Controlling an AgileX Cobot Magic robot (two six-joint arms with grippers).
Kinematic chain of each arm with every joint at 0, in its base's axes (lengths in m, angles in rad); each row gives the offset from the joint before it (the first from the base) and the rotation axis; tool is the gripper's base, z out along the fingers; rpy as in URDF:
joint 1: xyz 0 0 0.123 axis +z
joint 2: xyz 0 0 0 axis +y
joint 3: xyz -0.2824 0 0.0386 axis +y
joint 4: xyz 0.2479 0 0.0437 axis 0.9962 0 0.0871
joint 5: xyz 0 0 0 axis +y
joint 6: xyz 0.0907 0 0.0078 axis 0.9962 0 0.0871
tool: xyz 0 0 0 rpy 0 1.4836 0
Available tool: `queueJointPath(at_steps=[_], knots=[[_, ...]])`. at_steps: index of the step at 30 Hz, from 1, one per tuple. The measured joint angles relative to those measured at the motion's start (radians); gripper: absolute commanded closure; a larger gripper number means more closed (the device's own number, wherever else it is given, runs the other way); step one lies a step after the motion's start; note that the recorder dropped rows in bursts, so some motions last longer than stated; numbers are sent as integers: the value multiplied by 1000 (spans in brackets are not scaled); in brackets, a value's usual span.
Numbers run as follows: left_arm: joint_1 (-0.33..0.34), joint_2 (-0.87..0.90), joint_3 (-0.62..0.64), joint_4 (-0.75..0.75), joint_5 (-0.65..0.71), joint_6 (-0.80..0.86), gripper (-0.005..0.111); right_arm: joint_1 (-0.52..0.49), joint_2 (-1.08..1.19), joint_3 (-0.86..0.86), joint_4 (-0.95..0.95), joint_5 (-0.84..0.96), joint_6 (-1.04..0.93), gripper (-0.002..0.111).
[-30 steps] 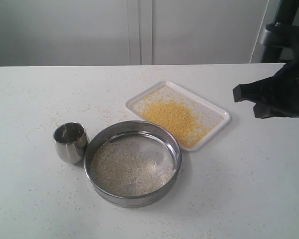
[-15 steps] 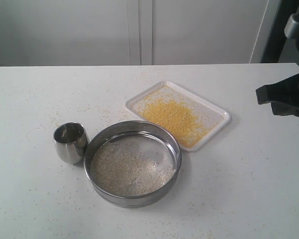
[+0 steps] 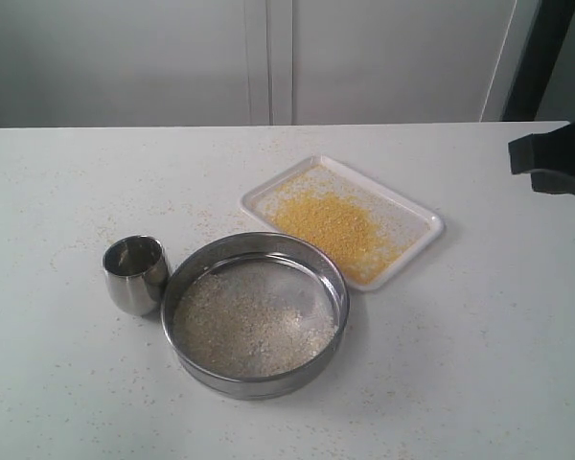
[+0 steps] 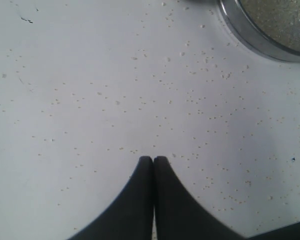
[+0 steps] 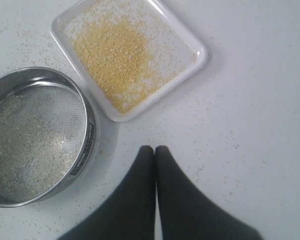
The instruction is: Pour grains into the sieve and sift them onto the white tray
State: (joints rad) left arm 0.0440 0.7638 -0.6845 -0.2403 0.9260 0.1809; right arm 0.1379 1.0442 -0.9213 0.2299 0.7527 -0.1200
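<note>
Sieve (image 4: 270, 25) edge only, left wrist view

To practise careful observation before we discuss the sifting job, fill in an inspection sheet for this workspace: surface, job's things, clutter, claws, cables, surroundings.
Surface: white table, strewn with specks.
Job's things: sieve standing on the table, pale bits on its mesh; tray beside it, holding yellow grains.
Clutter: steel cup upright, close beside the sieve.
Claws: left claw shut, empty, over bare table; right claw shut, empty, above the table near the tray.
Cables: nothing seen.
Surroundings: pale panels behind the table; dark post at the right.
</note>
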Motion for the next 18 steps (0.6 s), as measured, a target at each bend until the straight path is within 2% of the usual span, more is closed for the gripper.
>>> queueJointPath(at_steps=[18], knots=[[0, 0, 0, 0, 0, 0, 107, 0, -180, 192, -55, -142, 15, 108]])
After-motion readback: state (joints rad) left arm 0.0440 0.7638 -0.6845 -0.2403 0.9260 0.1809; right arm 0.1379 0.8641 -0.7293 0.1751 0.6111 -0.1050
